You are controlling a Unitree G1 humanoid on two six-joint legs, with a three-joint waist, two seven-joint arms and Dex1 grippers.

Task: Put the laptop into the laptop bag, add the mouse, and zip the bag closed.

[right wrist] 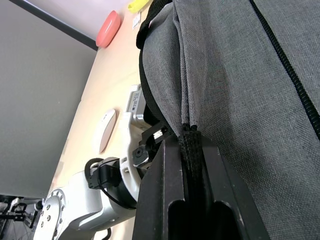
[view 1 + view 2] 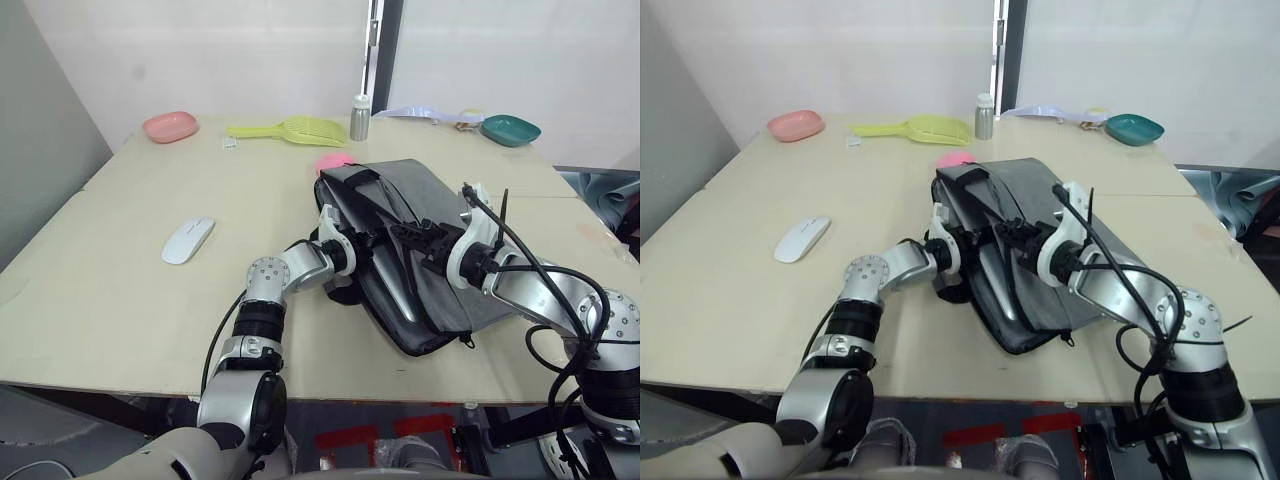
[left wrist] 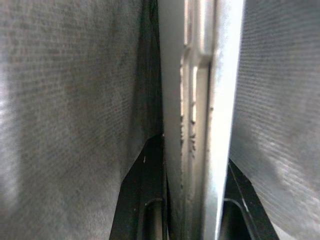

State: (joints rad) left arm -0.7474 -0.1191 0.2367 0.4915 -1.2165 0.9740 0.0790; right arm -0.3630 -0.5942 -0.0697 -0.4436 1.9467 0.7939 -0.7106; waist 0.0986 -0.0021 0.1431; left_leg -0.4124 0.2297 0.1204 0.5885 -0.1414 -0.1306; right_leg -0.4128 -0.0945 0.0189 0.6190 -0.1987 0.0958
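The 2 head cameras look forward and down over the table (image 2: 120,300), sharing the grey laptop bag (image 2: 420,215) and both arms. The left wrist camera sits inside the bag, pressed close to the laptop (image 3: 200,125) edge. The right wrist camera looks closely along the bag's fabric toward the mouse (image 1: 106,130).

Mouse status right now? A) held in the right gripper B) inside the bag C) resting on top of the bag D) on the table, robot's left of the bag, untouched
D: the white mouse lies alone on the table, well apart from the grey laptop bag and both arms.
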